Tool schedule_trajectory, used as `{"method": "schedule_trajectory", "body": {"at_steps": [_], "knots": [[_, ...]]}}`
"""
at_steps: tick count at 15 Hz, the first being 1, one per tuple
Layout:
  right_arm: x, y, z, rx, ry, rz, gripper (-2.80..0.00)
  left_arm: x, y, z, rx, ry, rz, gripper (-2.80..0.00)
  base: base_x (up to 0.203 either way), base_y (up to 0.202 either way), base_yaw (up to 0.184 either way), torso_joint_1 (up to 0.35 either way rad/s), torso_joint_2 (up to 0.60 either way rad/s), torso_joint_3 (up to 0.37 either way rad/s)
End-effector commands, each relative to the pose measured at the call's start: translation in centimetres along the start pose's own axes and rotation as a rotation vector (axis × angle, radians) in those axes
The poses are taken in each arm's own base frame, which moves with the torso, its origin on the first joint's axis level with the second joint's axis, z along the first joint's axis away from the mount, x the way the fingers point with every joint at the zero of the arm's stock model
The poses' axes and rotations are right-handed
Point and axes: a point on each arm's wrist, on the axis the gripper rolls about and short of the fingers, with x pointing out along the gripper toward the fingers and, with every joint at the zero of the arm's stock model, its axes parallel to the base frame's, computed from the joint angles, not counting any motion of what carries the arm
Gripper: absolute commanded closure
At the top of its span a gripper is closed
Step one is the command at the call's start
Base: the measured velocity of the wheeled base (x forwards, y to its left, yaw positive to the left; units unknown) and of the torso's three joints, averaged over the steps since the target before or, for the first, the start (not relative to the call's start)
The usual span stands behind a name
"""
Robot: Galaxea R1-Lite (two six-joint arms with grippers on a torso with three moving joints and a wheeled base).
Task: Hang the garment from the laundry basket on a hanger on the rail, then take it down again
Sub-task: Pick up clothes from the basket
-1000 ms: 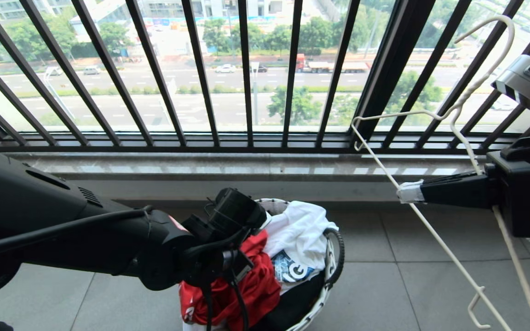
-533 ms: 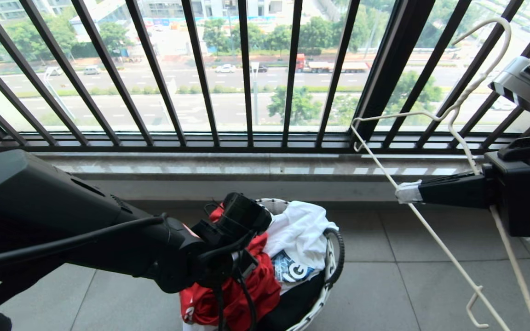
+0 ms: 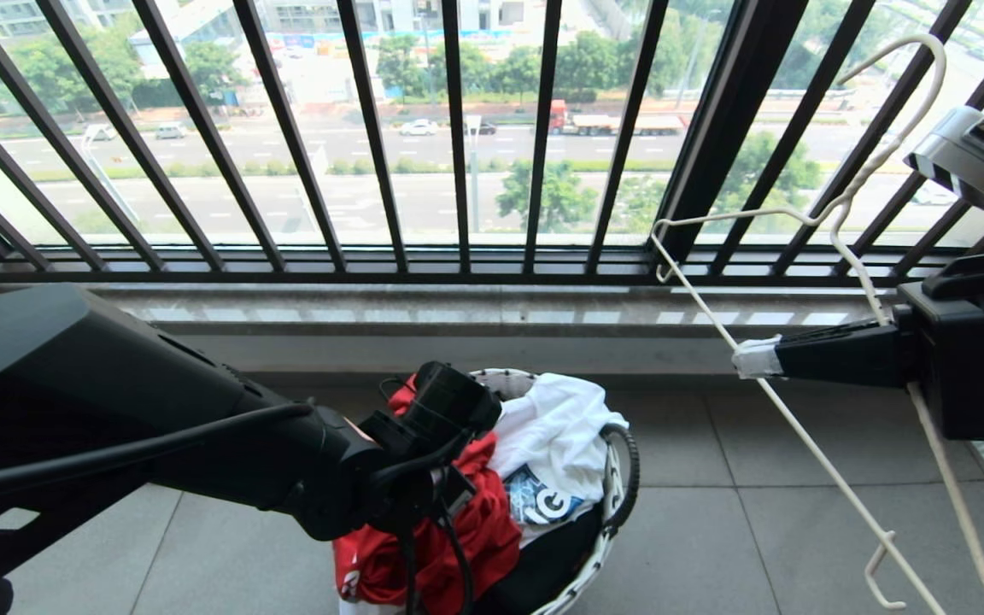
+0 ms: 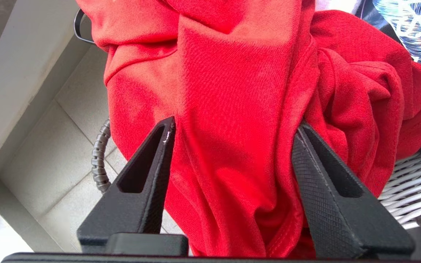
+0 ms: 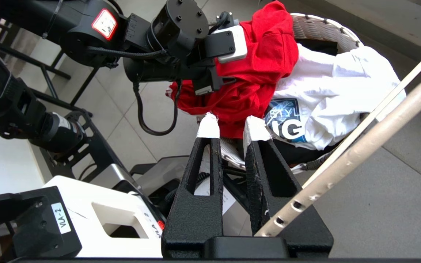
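Note:
The red garment (image 3: 475,530) lies bunched on the near left side of the laundry basket (image 3: 500,376). My left arm (image 3: 202,427) reaches down into it. In the left wrist view my left gripper (image 4: 236,124) stands open, its two fingers wide apart with a thick fold of the garment (image 4: 232,91) between them. At the right my right gripper (image 3: 752,357) is held up, shut on the white wire hanger (image 3: 799,427), which hangs slanted with its hook uppermost. One hanger arm (image 5: 360,149) crosses close beside my right gripper (image 5: 232,126). The rail is out of view.
A white T-shirt with a blue print (image 3: 560,427) and a black garment (image 3: 543,555) share the basket. The black barred window railing (image 3: 458,171) and a stone ledge (image 3: 458,316) stand behind it. My own base (image 5: 97,219) is close on the near side.
My left arm has pushed a little further into the basket, and red cloth now bulges up behind its wrist. The right arm and the hanger have kept still.

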Motion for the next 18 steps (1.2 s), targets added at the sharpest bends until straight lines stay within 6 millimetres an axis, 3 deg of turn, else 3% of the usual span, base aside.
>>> {"method": "schedule_trajectory", "body": {"at_steps": [1,7,10,18], "knots": [[0.1,0.0,0.0,0.003,0.005,0.003,0.00,0.2,0.2,0.1,-0.006,0.000,0.009,0.00,0.000,0.000,0.000,0.000,0.00,0.000],[0.1,0.0,0.0,0.003,0.005,0.003,0.00,0.6,0.8,0.1,-0.021,0.006,0.020,0.00,0.000,0.000,0.000,0.000,0.00,0.000],[0.1,0.0,0.0,0.002,0.004,0.003,0.00,-0.3,1.5,0.6,-0.045,-0.025,0.029,0.00,0.000,0.000,0.000,0.000,0.00,0.000],[0.1,0.0,0.1,0.002,0.001,0.003,0.00,-9.6,6.7,2.3,-0.174,-0.267,0.086,0.00,0.000,0.000,0.000,0.000,0.00,0.000]]}}
